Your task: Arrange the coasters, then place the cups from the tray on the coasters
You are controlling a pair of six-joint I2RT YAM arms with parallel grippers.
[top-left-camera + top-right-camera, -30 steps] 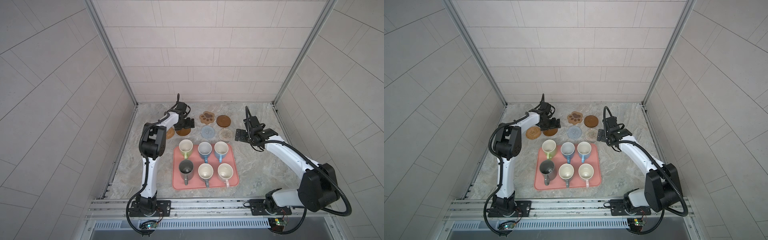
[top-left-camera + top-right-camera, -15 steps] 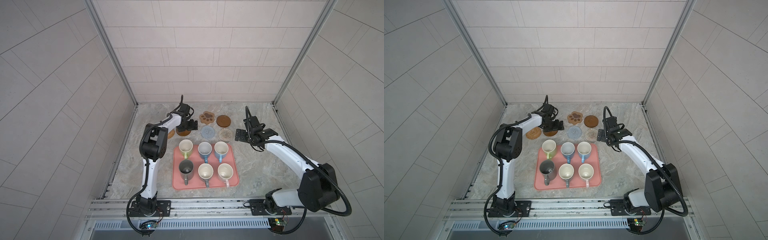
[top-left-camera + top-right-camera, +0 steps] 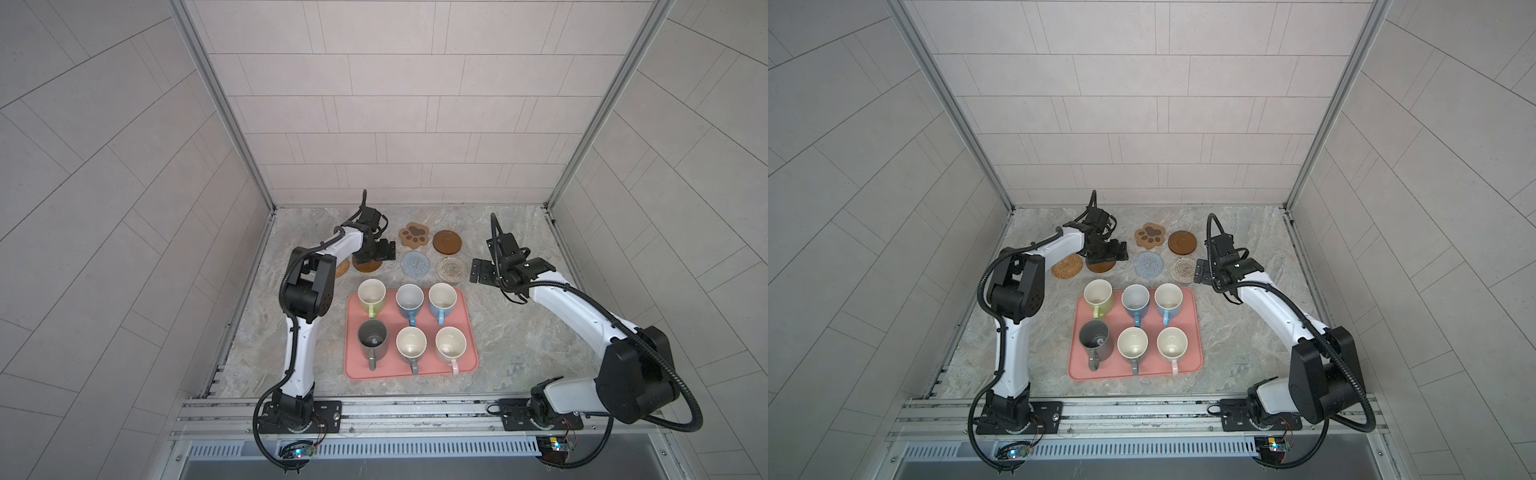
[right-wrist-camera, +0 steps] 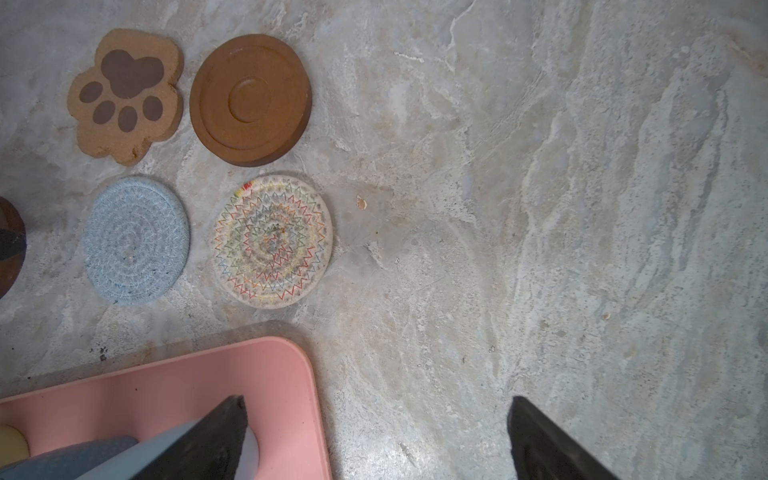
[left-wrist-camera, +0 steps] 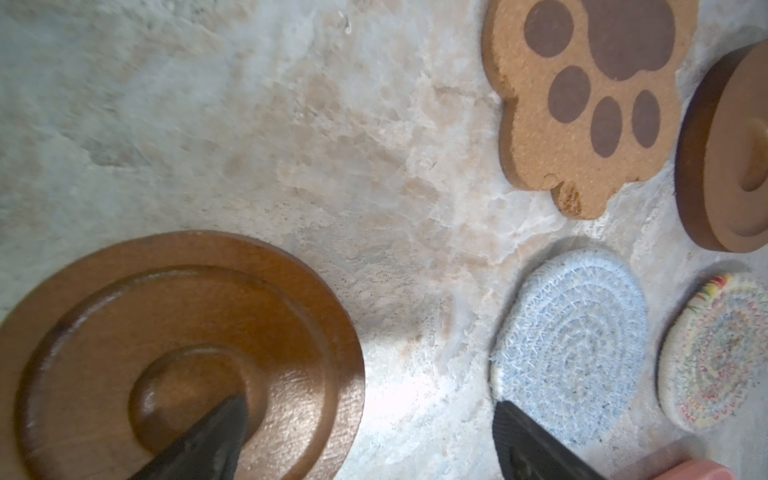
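Six cups stand on the pink tray [image 3: 411, 374]: light green [image 3: 371, 293], two blue [image 3: 409, 299] [image 3: 442, 297], dark grey [image 3: 372, 338], grey-handled [image 3: 411, 343] and pink-handled [image 3: 450, 343]. Behind it lie the coasters: paw [image 3: 413, 235], wooden disc [image 3: 447, 242], blue-grey crochet [image 3: 414, 263], beige crochet [image 3: 451, 269], a second wooden disc [image 5: 174, 349] and rattan [image 3: 1067, 266]. My left gripper [image 5: 370, 415] is open and holds nothing; one finger [image 5: 220, 432] is over that second disc's centre. My right gripper [image 4: 378, 411] hangs open and empty by the tray's far right corner.
Marble-patterned table [image 3: 519, 332] inside three tiled walls. Bare table lies right of the tray and coasters, under and behind the right arm. The left arm [image 3: 307, 286] stretches along the left wall and partly covers the rattan coaster in a top view.
My left gripper has shifted slightly to the right over the second wooden disc. The right arm, the cups and the other coasters have not moved.
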